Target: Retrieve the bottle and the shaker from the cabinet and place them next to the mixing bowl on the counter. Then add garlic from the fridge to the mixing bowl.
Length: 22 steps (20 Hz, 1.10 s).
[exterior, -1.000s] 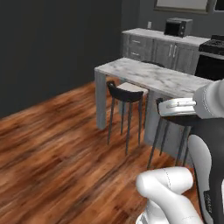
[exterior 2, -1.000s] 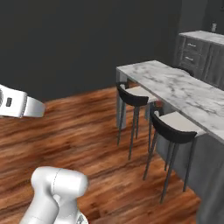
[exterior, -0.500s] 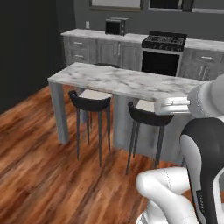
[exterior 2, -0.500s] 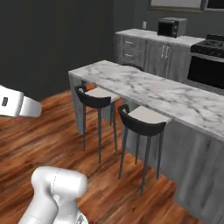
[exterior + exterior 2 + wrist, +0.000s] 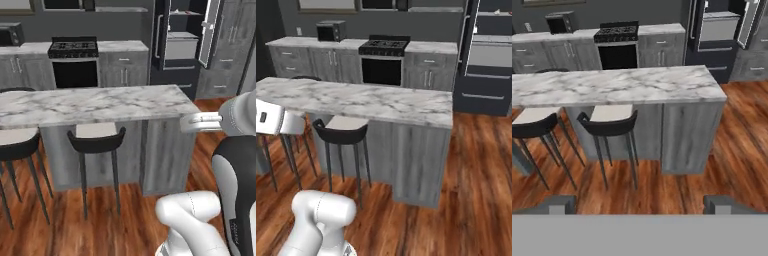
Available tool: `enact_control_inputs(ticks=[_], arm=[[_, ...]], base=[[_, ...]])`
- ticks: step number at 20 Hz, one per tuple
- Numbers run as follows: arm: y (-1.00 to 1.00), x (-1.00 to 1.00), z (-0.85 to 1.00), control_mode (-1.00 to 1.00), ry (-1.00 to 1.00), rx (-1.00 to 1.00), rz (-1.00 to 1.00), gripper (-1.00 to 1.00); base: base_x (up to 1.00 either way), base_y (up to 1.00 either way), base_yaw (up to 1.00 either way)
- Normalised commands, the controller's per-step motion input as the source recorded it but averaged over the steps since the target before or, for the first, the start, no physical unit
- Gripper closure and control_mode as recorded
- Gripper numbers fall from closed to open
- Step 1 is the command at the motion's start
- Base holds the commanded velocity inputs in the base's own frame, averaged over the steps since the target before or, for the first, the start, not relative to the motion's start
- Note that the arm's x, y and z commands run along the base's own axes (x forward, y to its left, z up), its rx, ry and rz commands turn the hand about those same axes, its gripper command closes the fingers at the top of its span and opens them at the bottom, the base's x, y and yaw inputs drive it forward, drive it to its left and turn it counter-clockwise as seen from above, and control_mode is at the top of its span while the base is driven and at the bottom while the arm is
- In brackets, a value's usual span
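Standing open, the dark fridge (image 5: 182, 40) shows pale shelves.

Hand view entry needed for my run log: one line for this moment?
gripper: open, empty | ahead: marble island, two stools | fridge: door open

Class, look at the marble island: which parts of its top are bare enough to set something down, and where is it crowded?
The whole island top is bare, from its fridge-side end back over the stools. Crowding is underneath only, where the stools are tucked against its near side.
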Motion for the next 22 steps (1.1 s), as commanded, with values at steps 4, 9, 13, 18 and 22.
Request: enact_control_inputs(ticks=[4, 9, 13, 18, 22], arm=[[0.00, 0.00, 0.00, 1.00, 0.00, 0.00, 0.00, -1.00], [0.00, 0.00, 0.00, 1.00, 0.00, 0.00, 0.00, -1.00], [0.00, 0.00, 0.00, 1.00, 0.00, 0.00, 0.00, -1.00], [0.00, 0.00, 0.00, 1.00, 0.00, 0.00, 0.00, -1.00], [0.00, 0.00, 0.00, 1.00, 0.00, 0.00, 0.00, -1.00]], base=[[0.41, -0.81, -0.20], [0.81, -1.00, 0.00], [0.98, -1.00, 0.00], [1.00, -1.00, 0.07], [1.00, -1.00, 0.20]])
